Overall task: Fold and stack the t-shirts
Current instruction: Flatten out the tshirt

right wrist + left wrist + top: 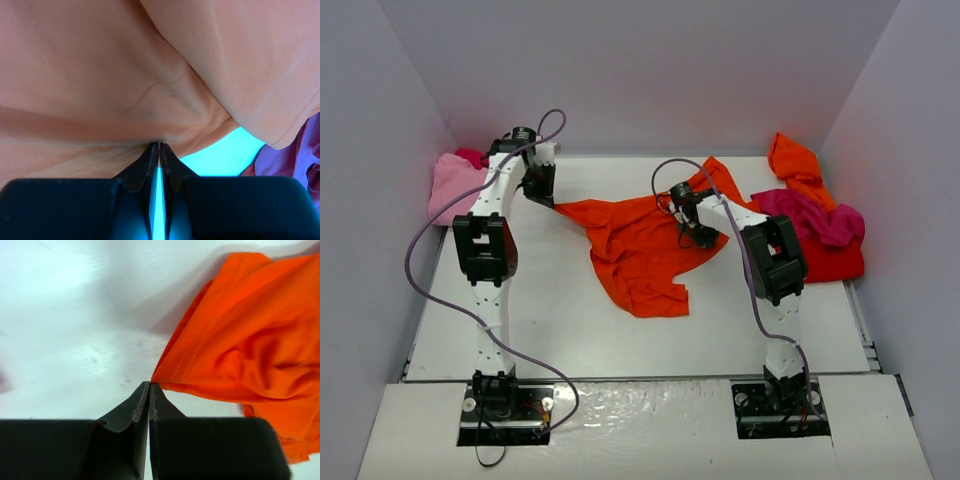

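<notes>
orange t-shirts (640,250) (795,160) 2 | red t-shirt (835,263) 1 | light pink t-shirt (450,185) 1

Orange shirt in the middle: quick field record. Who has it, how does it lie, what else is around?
item: orange t-shirt
state: crumpled, not folded, stretched between the two arms
left claw: shut, pinching the shirt's left corner
right claw: shut, pinching a gathered fold on the shirt's right side
far-left corner: pink t-shirt, folded
right side: magenta t-shirt lying partly on red t-shirt
far right: second orange t-shirt, bunched by the wall
</notes>
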`<state>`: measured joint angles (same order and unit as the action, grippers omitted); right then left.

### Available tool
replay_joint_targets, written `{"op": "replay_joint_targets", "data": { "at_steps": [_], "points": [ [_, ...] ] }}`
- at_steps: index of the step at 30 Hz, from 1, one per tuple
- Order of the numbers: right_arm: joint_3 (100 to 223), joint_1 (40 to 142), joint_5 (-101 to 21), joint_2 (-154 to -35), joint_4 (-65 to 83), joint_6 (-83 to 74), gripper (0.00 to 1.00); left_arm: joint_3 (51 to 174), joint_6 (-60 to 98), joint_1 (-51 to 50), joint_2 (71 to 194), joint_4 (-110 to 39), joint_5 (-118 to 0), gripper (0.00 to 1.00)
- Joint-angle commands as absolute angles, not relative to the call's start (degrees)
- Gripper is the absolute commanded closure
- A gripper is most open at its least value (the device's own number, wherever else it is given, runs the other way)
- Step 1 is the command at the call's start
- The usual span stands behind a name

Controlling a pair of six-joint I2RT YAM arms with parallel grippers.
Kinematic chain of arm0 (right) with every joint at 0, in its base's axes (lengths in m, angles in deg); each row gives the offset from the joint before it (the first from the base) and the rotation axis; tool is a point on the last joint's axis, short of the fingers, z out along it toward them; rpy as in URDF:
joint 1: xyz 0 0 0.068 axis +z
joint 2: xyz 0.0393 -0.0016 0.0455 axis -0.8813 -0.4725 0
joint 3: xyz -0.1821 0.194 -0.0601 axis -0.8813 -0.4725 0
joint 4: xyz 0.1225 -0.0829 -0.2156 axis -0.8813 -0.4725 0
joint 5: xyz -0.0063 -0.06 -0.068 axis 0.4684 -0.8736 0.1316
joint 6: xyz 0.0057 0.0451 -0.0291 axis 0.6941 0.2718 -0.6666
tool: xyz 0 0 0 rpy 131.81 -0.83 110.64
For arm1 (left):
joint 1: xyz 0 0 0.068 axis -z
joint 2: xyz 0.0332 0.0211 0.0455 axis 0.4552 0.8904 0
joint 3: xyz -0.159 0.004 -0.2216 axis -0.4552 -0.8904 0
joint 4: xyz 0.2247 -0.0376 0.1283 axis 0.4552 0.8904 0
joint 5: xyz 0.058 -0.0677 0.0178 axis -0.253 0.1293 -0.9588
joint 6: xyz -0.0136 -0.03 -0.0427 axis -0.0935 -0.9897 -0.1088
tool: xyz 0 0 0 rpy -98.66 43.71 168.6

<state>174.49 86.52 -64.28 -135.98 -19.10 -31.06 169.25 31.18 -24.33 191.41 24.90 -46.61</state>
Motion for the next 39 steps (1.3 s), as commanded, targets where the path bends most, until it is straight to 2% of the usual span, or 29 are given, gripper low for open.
{"op": "replay_joint_targets", "data": {
  "at_steps": [1,5,7,15,21,26,32,39],
  "points": [
    [174.79,87.41,-63.33,-132.48,-19.78,-31.54,0.96,182.15,36.78,-26.48,194.33,32.76,-51.07,1.00],
    [175.19,88.17,-60.80,-131.80,-20.63,-31.68,0.96,192.48,40.16,-26.77,200.06,36.73,-56.67,1.00],
    [175.31,88.37,-58.31,-131.60,-21.30,-31.93,0.96,193.49,41.49,-28.72,200.25,36.71,-58.20,1.00],
    [176.96,89.88,-50.92,-133.55,-23.78,-32.29,0.96,188.58,43.30,-27.69,191.92,33.93,-55.87,1.00],
    [177.57,90.72,-50.53,-134.61,-24.41,-32.72,0.96,188.31,45.24,-19.93,187.91,36.53,-55.06,1.00],
    [176.98,90.73,-51.36,-135.27,-24.40,-32.89,0.97,175.97,45.58,-13.68,181.31,35.60,-49.94,1.00],
    [176.84,90.72,-51.40,-135.35,-24.31,-33.05,0.97,158.01,46.23,-6.16,174.55,29.77,-53.03,1.00],
    [176.08,90.64,-52.02,-134.62,-23.88,-33.08,0.97,149.43,45.62,-1.64,176.22,27.57,-54.21,1.00]
  ]
}}
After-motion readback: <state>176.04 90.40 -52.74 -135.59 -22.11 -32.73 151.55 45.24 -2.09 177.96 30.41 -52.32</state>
